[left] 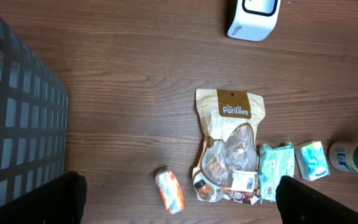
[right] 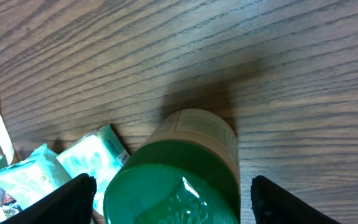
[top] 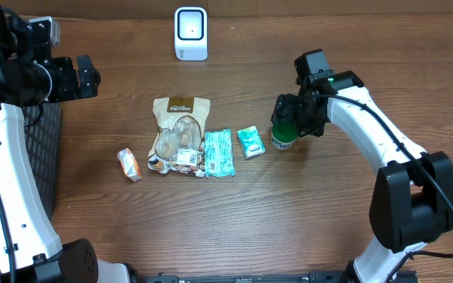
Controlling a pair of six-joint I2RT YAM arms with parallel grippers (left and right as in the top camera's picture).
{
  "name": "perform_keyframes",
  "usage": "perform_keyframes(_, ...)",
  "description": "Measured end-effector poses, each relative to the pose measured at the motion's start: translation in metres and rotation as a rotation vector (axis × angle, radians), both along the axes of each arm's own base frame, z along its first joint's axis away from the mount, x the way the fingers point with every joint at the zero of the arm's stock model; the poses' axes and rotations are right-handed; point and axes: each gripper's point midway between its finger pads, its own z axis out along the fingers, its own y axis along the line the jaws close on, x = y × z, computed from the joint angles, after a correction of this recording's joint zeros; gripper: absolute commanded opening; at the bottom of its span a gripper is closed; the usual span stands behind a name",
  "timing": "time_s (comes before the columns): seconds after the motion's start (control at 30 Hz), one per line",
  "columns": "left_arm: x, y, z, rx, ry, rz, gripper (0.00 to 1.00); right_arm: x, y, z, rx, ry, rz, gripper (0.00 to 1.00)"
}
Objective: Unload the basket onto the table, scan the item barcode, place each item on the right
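Grasp step: the right hand (right: 173,186) sits spread around the green-lidded jar (right: 194,140), seemingly not gripping yet. Next, pinch, lift, carry toward the scanner (top: 190,33) at eleven o'clock.

1. The overhead view was evenly and fairly brightly lit from above; the wooden tabletop (top: 234,228) showed no harsh glare, and shadows there were short and soft.
2. The white scanner (top: 190,33) at upper centre looked almost washed out.
3. In the right wrist view a soft dark shadow lay on the wood above the green-lidded jar (right: 173,186), whose lid carried a pale glare patch.
4. The fingers (right: 67,199) of the right gripper (right: 174,202), in the lower corners, were black and featureless.
5. In the left wrist view the pouch (left: 229,149) showed a faint sheen.
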Motion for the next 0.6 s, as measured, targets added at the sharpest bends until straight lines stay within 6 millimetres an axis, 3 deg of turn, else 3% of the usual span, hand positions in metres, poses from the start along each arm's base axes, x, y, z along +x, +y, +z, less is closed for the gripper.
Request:
perform_keyframes(0.23, -0.0001, 0.0000, 0.0000, 0.000, 0.000, 0.000, 0.99, -0.0008, -0.0002, -0.0051, 0.001, -0.001, -0.001, 0.76)
perform_keyframes(0.43, -0.0001, 0.0000, 0.0000, 0.000, 0.000, 0.000, 1.00, -0.0015, -0.0002, -0.0052, -0.004, -0.003, 0.021, 0.51)
perform_keyframes(0.6, -0.0001, 0.0000, 0.0000, 0.000, 0.000, 0.000, 0.99, -0.0062, -0.0012, -0.0032, -0.026, -0.001, 0.120, 0.48)
